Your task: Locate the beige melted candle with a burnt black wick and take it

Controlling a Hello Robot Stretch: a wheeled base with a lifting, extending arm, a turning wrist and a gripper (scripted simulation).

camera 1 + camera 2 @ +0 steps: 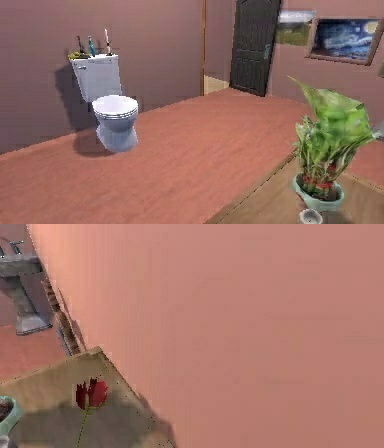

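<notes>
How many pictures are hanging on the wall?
2. A small picture hangs just right of the dark door; a larger blue painting hangs right of it. Others may be out of frame.

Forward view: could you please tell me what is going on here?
The robot seems to be looking round for its candle. Ahead stands a white toilet with small items on its tank, and a dark door beyond it. A potted plant stands on a wooden table at the forward view's lower right. In the arm side view, a red flower rises above a table corner by a pink wall.
</notes>
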